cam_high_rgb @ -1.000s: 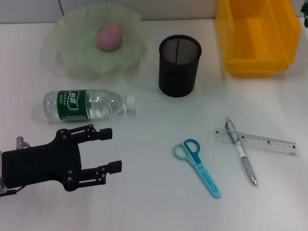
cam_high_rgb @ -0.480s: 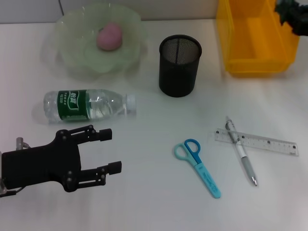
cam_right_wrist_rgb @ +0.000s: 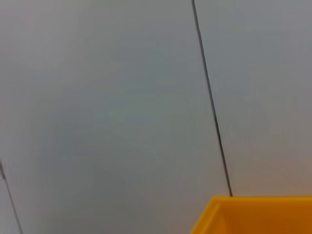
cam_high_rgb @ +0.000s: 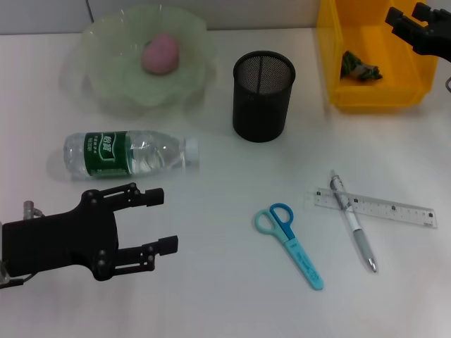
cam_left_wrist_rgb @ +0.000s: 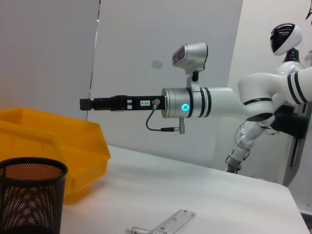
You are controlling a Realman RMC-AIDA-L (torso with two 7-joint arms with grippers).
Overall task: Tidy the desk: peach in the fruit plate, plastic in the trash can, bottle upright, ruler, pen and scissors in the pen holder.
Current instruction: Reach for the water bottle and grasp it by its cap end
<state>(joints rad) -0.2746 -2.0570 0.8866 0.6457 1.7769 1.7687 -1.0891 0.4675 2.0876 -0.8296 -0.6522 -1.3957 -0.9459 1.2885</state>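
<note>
Yellow trash can (cam_high_rgb: pixel 373 53) holds plastic (cam_high_rgb: pixel 360 69), right gripper (cam_high_rgb: pixel 411 21) above it spread empty; peach (cam_high_rgb: pixel 160 53) plated; bottle (cam_high_rgb: pixel 129 154), scissors (cam_high_rgb: pixel 290 243), pen (cam_high_rgb: pixel 351 219), ruler (cam_high_rgb: pixel 375 207) remain; left gripper (cam_high_rgb: pixel 163 220) idles agape.

The left gripper (cam_high_rgb: pixel 156 220) is matte black, with linked finger bars and small silver screws. The right gripper (cam_high_rgb: pixel 417 20) is black too. The left wrist view shows the right arm (cam_left_wrist_rgb: pixel 214 102): glossy white, black joint bands, glowing cyan ring, looped black cable.

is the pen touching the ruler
Touching. The head view shows the pen lying across the ruler, its upper part crossing over the clear strip near the ruler's left end with no gap between them.
</note>
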